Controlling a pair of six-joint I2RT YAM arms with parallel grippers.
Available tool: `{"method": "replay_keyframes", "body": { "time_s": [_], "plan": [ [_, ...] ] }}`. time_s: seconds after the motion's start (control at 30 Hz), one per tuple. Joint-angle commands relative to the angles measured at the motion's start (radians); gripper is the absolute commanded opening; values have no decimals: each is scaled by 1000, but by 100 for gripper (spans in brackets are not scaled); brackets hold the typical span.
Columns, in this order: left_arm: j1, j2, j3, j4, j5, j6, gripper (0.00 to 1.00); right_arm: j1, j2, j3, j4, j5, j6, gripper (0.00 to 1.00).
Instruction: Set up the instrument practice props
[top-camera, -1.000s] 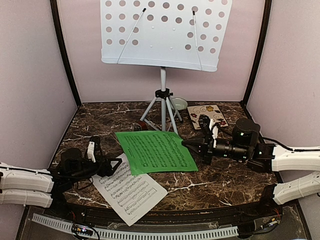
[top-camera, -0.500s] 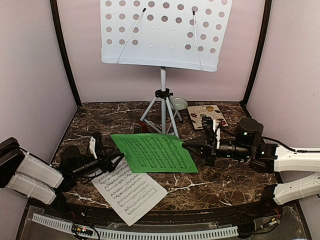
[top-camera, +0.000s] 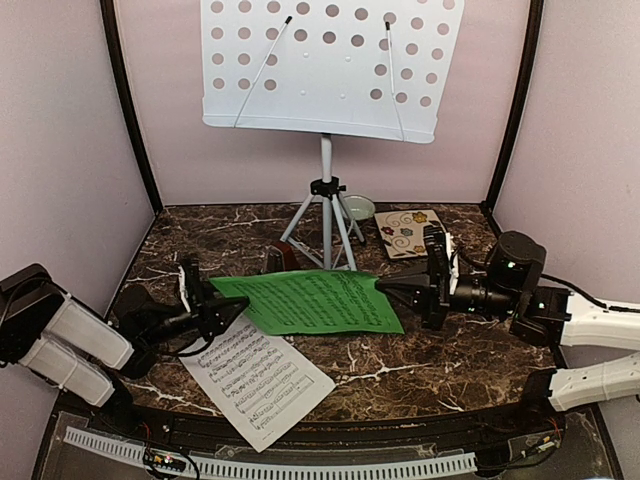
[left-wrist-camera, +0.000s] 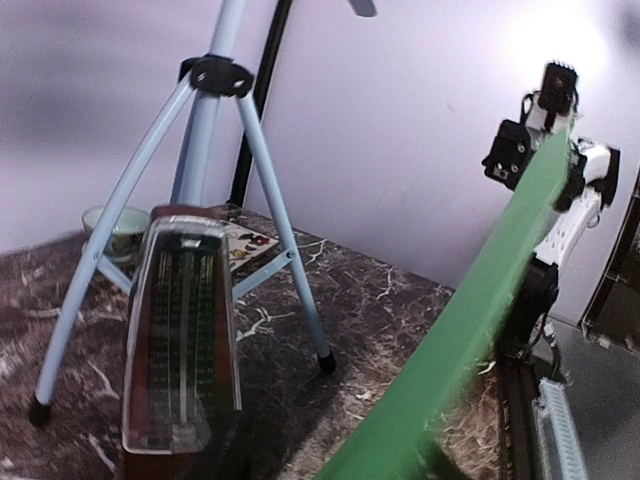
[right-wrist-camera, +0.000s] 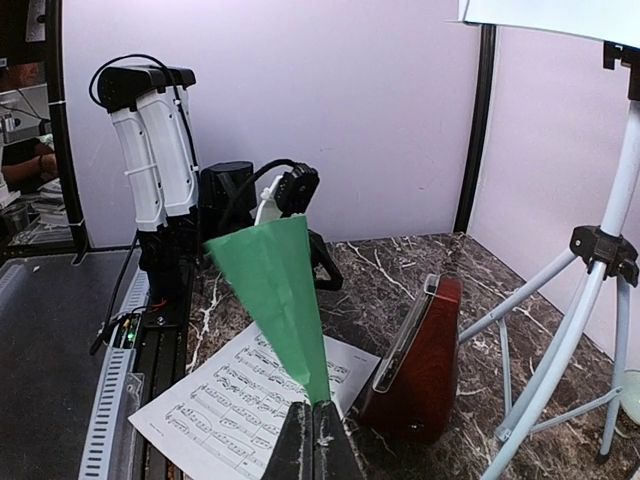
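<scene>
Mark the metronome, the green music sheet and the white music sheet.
metronome (left-wrist-camera: 182, 335): left wrist view, on its clear front cover.
green music sheet (top-camera: 310, 300): top external view, middle of the printed face.
white music sheet (top-camera: 258, 378): top external view, middle of the page.

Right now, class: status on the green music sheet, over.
Right tool shut on green sheet. Left tool at opposite corner, grip unclear. Sheet up off table. Metronome close behind it.

My right fingers (right-wrist-camera: 297, 450) pinch the green music sheet (top-camera: 310, 300), held clear of the table (top-camera: 440, 360). The white sheet (top-camera: 258, 378) lies flat at the near edge. The red-brown metronome (right-wrist-camera: 415, 355) stands upright beside the tripod legs (top-camera: 322, 225), below the white perforated desk (top-camera: 330, 65).
</scene>
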Motion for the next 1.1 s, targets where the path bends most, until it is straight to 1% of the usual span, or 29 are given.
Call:
{"method": "replay_keyframes", "body": {
  "time_s": [0.0, 0.07, 0.1, 0.17, 0.2, 0.23, 0.27, 0.3, 0.33, 0.37, 0.43, 0.47, 0.5, 0.53, 0.57, 0.6, 0.67, 0.7, 0.8, 0.93, 1.07],
  "plan": [
    [4, -73, 45, 38, 115, -10, 30, -15, -25, 2, 25, 43, 32, 0],
    [4, -135, 72, -60, 133, 9, 9, -34, -28, -16, 40, 76, 51, 0],
    [4, -174, 99, -151, 133, 29, 1, -44, -28, -24, 44, 97, 64, 0],
    [3, -254, 146, -367, 120, 65, 0, -65, -28, -31, 30, 149, 81, 0],
    [2, -287, 166, -445, 112, 80, 0, -71, -27, -26, 7, 183, 84, 0],
    [2, -331, 191, -518, 85, 87, 0, -77, -25, -17, -27, 222, 89, 10],
    [2, -357, 213, -593, 62, 90, 0, -82, -22, 0, -72, 264, 92, 38],
    [2, -381, 244, -675, 44, 95, 0, -84, -19, 22, -132, 309, 92, 60],
    [2, -405, 282, -774, 36, 108, 0, -87, -18, 52, -189, 360, 90, 74],
    [1, -427, 324, -879, 31, 121, 0, -89, -15, 86, -257, 403, 81, 81],
    [-5, -454, 414, -1093, 18, 145, 0, -89, -17, 159, -381, 458, 53, 86],
    [-19, -460, 464, -1181, -3, 157, 0, -89, -23, 191, -433, 467, 43, 88],
    [-33, -459, 509, -1256, 13, 171, 0, -89, -27, 226, -473, 467, 32, 91],
    [-38, -452, 561, -1354, 24, 195, 0, -89, -27, 272, -518, 465, 22, 97],
    [-64, -440, 626, -1460, 10, 219, 0, -89, -23, 308, -563, 466, 14, 99],
    [-81, -427, 687, -1570, 0, 241, 0, -89, -17, 349, -602, 465, 9, 100],
    [-98, -399, 818, -1769, 39, 298, 0, -86, 6, 430, -685, 447, 0, 100],
    [-109, -380, 871, -1854, 54, 324, 0, -82, 23, 473, -730, 440, -4, 100],
    [-151, -308, 1055, -2075, 39, 395, 0, -54, 96, 628, -834, 430, -24, 100],
    [-200, -195, 1244, -2231, 50, 447, 0, 45, 212, 808, -941, 468, -72, 99],
    [-272, -111, 1354, -2314, 37, 492, 0, 133, 320, 944, -1028, 520, -139, 98]
  ]
}}
